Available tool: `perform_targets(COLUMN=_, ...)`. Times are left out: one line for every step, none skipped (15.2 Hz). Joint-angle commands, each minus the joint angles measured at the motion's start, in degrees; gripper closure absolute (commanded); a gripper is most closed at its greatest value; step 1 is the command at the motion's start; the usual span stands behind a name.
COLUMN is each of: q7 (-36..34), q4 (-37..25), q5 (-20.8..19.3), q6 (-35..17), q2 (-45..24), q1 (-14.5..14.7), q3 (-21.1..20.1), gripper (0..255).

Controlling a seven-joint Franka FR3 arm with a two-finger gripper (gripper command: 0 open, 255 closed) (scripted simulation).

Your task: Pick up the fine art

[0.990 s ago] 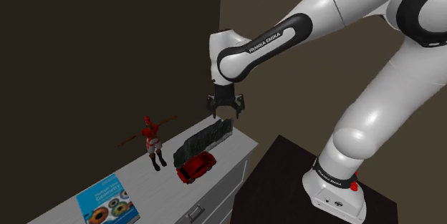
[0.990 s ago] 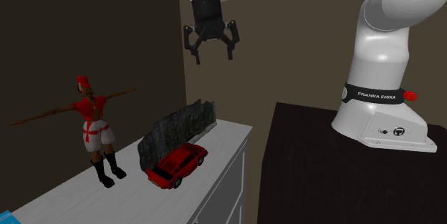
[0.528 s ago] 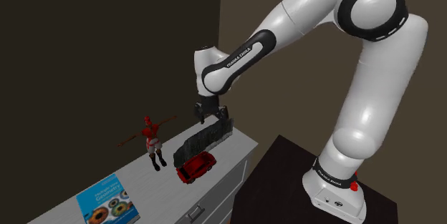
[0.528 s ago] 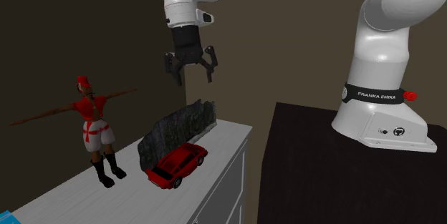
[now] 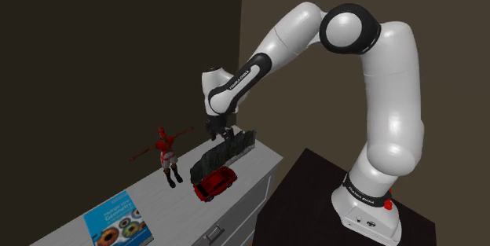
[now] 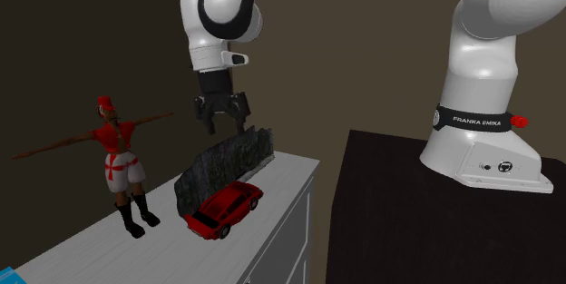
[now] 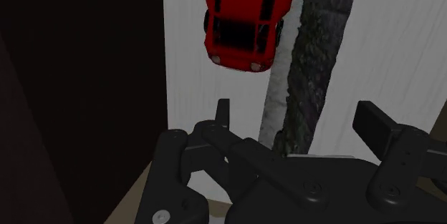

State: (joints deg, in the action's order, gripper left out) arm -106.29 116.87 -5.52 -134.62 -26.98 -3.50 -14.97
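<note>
Shoulder view: a black two-finger gripper (image 5: 221,134) hangs open just above the fine art, a dark grey, rough-textured slab (image 5: 228,152) standing on edge on a white cabinet top (image 5: 149,193). A red toy car (image 5: 214,183) sits at the slab's 7 o'clock. Second exterior view: the slab is at the gripper's 6 o'clock, with a red-clad figurine (image 6: 118,164) at the slab's 9 o'clock. Wrist view: the slab's end lies between the spread fingers, untouched.

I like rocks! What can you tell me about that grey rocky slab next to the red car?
The slab is long, thin and dark grey, with a rough, stony-looking surface and jagged top. It stands upright on its long edge on the white cabinet, close beside the red car. The open gripper hangs over one end, not clasping it.
</note>
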Motion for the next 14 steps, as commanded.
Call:
perform_targets(q7=-3.8, q4=-4.3, q5=-0.4, q6=-0.4, q2=-4.6, q1=0.8, q3=1.7, gripper=0)
perform_targets(q7=-4.5, q4=-5.1, q5=-0.4, q6=-0.5, q2=-5.5, q1=1.0, q3=2.1, gripper=0)
perform_targets(q7=-4.5, q4=-5.2, q5=-0.5, q6=-1.0, q2=-6.1, q1=1.1, q3=2.2, gripper=0)
perform_targets(q7=-4.6, q4=-5.3, q5=-0.6, q6=-1.6, q2=-6.8, q1=1.2, q3=2.4, gripper=0)
perform_targets(q7=-4.7, q4=-5.4, q5=-0.8, q6=-2.1, q2=-7.4, q1=1.3, q3=2.5, gripper=0)
perform_targets(q7=-4.7, q4=-5.5, q5=-0.9, q6=-2.6, q2=-8.0, q1=1.4, q3=2.6, gripper=0)
perform_targets(q7=-4.8, q4=-5.7, q5=-1.1, q6=-3.1, q2=-8.7, q1=1.5, q3=2.7, gripper=0)
perform_targets(q7=-4.9, q4=-5.8, q5=-1.2, q6=-3.6, q2=-9.3, q1=1.5, q3=2.9, gripper=0)
perform_targets(q7=-4.9, q4=-6.0, q5=-1.4, q6=-4.0, q2=-10.0, q1=1.6, q3=3.0, gripper=0)
perform_targets(q7=-5.0, q4=-6.1, q5=-1.4, q6=-4.3, q2=-10.4, q1=1.7, q3=3.1, gripper=0)
perform_targets(q7=-5.0, q4=-6.1, q5=-1.4, q6=-4.3, q2=-10.4, q1=1.7, q3=3.1, gripper=0)
perform_targets(q7=-5.0, q4=-6.1, q5=-1.4, q6=-4.3, q2=-10.4, q1=1.8, q3=3.0, gripper=255)
perform_targets(q7=-5.0, q4=-6.2, q5=-1.4, q6=-4.3, q2=-10.4, q1=1.8, q3=3.0, gripper=255)
perform_targets(q7=-5.0, q4=-6.1, q5=-1.4, q6=-4.3, q2=-10.4, q1=1.8, q3=3.0, gripper=255)
